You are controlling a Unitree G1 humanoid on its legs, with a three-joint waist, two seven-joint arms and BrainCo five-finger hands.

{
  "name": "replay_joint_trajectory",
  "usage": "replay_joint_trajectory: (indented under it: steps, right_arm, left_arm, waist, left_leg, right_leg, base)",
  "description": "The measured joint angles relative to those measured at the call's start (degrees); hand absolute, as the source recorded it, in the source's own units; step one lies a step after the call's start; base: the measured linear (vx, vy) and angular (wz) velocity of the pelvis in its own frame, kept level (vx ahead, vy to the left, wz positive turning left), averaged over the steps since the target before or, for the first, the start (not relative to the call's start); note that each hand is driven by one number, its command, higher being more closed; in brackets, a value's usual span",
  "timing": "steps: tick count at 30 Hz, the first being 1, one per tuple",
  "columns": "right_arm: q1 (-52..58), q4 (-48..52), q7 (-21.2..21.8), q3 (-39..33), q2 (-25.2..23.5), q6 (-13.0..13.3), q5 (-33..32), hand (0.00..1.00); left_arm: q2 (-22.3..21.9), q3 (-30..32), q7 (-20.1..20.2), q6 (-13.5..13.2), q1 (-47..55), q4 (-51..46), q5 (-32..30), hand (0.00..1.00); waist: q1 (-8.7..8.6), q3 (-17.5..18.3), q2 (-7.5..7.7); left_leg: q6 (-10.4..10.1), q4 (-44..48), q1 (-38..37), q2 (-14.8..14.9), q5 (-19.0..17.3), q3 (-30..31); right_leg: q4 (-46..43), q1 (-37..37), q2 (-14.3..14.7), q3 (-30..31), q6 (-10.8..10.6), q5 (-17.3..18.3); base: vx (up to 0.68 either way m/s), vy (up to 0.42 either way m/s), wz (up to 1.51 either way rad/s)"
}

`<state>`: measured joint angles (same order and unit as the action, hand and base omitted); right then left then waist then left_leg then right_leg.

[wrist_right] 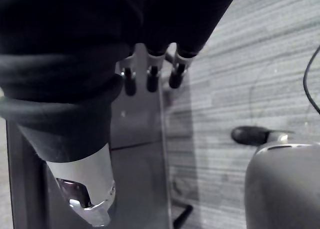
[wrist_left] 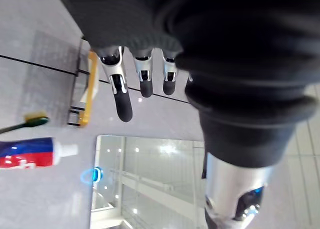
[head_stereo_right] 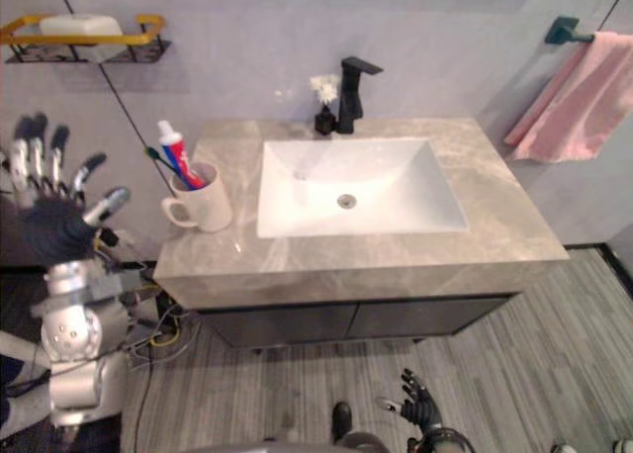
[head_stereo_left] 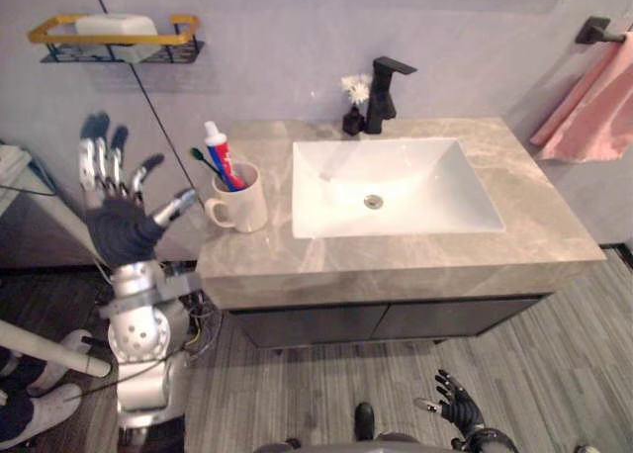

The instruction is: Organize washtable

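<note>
Two hands show, and both are empty. Furthest left, high on the wall, a wire shelf with a yellow rail point(head_stereo_left: 168, 39) carries a white block point(head_stereo_left: 117, 25), possibly a bar of soap, though it is too small to tell for sure. Below it the left hand point(head_stereo_left: 119, 226) is raised beside the left end of the vanity, palm away from the camera, fingers point(head_stereo_left: 100, 162) straight and fanned apart, thumb out to the side, touching nothing. Its own wrist view shows the same straight fingers against the wall.

Next comes the grey marble countertop point(head_stereo_left: 534, 206). On its left part, close to the edge and just beside the basin, stands a cream mug point(head_stereo_left: 245, 204) with its handle turned towards the left hand. A toothpaste tube point(head_stereo_left: 218, 151) with red and blue bands stands upright in it, and a toothbrush point(head_stereo_left: 201, 160) with a green head leans out to the left.

A white rectangular basin point(head_stereo_left: 425, 176) is sunk into the middle of the counter. Behind it rises a black faucet point(head_stereo_left: 384, 97), with a small dark vase of white flowers point(head_stereo_left: 353, 122) just beside it on the left.

Low down in front of the dark cabinet point(head_stereo_left: 376, 319), over the grey plank floor point(head_stereo_left: 554, 364), the right hand point(head_stereo_left: 457, 402) hangs with fingers loosely spread, well below the counter. At far right a pink towel point(head_stereo_left: 593, 107) hangs from a dark wall bar point(head_stereo_left: 596, 30).
</note>
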<state>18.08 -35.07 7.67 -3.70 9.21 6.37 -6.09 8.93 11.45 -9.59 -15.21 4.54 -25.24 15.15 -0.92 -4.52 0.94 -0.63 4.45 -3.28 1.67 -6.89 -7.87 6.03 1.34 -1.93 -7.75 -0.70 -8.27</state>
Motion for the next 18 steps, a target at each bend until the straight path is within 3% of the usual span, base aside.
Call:
replay_joint_trajectory:
  steps: [8,18]
  right_arm:
    - [0.2,-0.3,-0.1,0.2,0.0,0.0,0.0,0.0]
    - [0.2,-1.4,-0.3,1.6,-0.1,0.0,0.0,0.0]
  left_arm:
    - [-2.1,-8.0,4.8,1.5,6.1,2.6,2.7,1.0]
    - [-3.0,-16.0,7.4,3.8,7.9,11.4,3.3,1.0]
  waist:
    - [0.26,0.1,-0.03]
    - [0.1,0.0,0.13]
  left_leg:
    - [-0.1,0.0,0.5,-0.1,0.0,1.4]
    - [-0.1,-0.5,-1.0,0.0,0.0,1.3]
  right_leg:
    - [0.0,-0.2,-0.3,-1.3,-0.6,0.5]
    - [0.0,-1.2,-0.1,-1.1,-0.7,0.6]
  base:
    - [-0.02,0.01,0.08]
    - [0.0,0.0,0.0]
